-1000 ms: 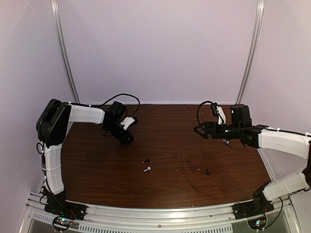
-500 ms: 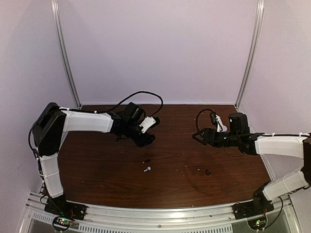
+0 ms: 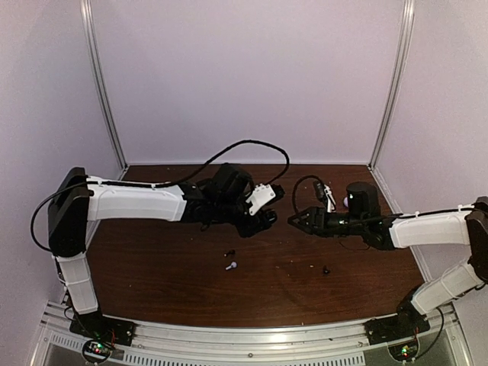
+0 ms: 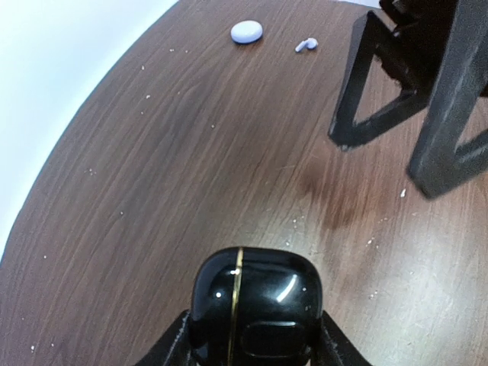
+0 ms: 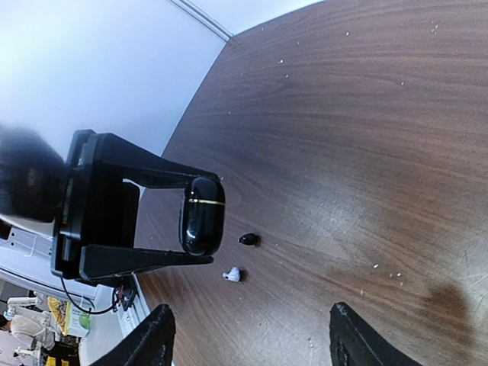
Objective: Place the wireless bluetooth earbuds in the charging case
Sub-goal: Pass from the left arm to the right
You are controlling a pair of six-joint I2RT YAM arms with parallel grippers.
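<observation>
My left gripper (image 3: 265, 216) is shut on the glossy black charging case (image 4: 255, 301), whose lid is closed along a gold seam, and holds it well above the table's middle. In the right wrist view the case (image 5: 202, 215) sits between the left fingers. Facing it from the right, my right gripper (image 3: 294, 219) is open and holds nothing (image 5: 255, 343). Below the case lie a black earbud (image 5: 248, 239) and a white earbud (image 5: 232, 274); from above they are the black earbud (image 3: 230, 252) and the white earbud (image 3: 230, 266). Another black earbud (image 3: 326, 270) lies further right. A second white earbud (image 4: 306, 45) lies beyond the right fingers (image 4: 366, 91).
A small white charging case (image 4: 246, 31) rests beside the far white earbud. The brown wooden table (image 3: 168, 282) is dotted with crumbs. White walls with metal corner posts (image 3: 103, 84) close in the back and sides. A black cable (image 3: 252, 145) loops above the left arm.
My left arm has swung right to the table's middle with the case in its grip. The right gripper has moved left toward it and its jaws have narrowed.
</observation>
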